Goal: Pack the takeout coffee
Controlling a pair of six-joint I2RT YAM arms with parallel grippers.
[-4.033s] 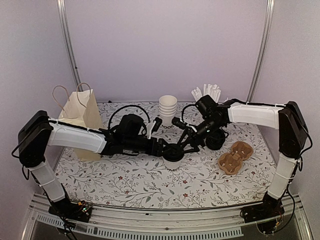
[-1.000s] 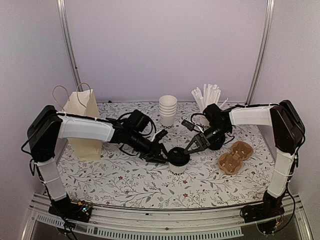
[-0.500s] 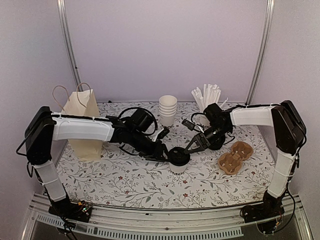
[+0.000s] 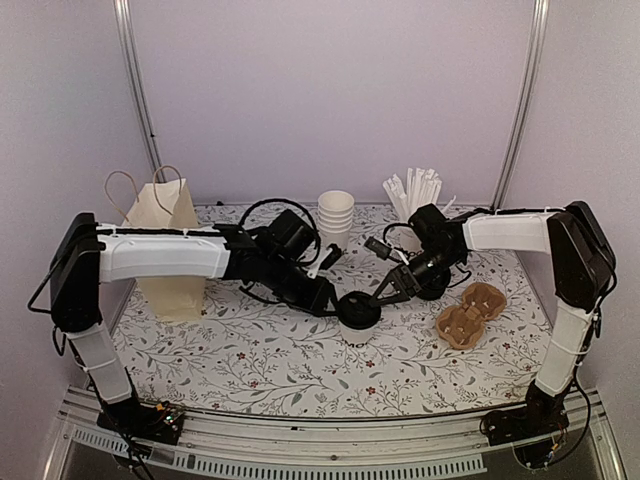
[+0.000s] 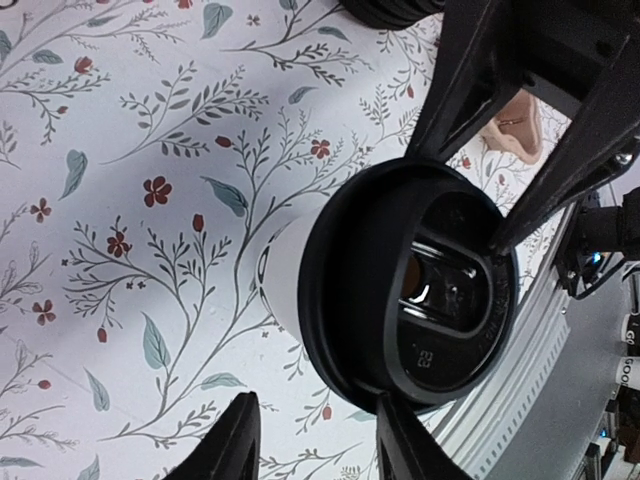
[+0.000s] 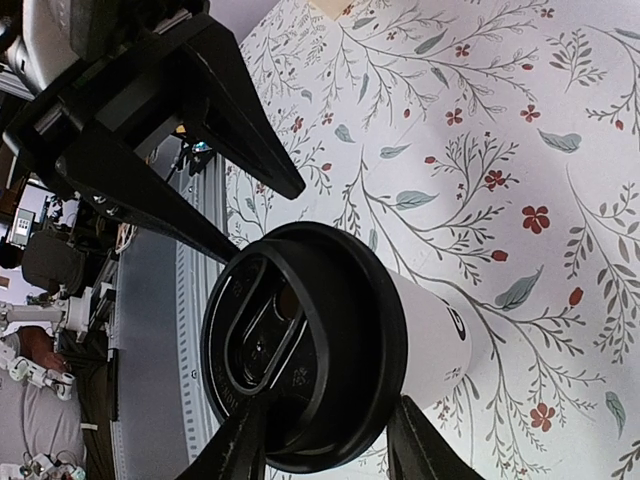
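Note:
One takeout coffee cup (image 4: 357, 333), white with a black lid (image 4: 358, 309), stands upright mid-table. In the left wrist view its wall (image 5: 285, 275) and lid (image 5: 410, 300) fill the middle. My left gripper (image 4: 335, 298) is open at the lid's left side. One fingertip (image 5: 400, 425) meets the lid's rim and the other is clear of the cup. My right gripper (image 4: 383, 293) is open at the lid's right edge (image 6: 300, 340). Its jaws straddle that edge, one finger (image 6: 240, 445) over the top face and the other beside the rim.
A cream paper bag (image 4: 165, 235) stands at the back left. A stack of white cups (image 4: 336, 215) and a cup of straws (image 4: 415, 190) stand at the back. A brown cup carrier (image 4: 470, 312) lies right of the cup, with black lids (image 4: 434, 280) behind my right gripper.
Both grippers stay at the lid and the cup has hardly moved. The left arm's wrist has swung to the right and farther back. Both jaw openings are narrower.

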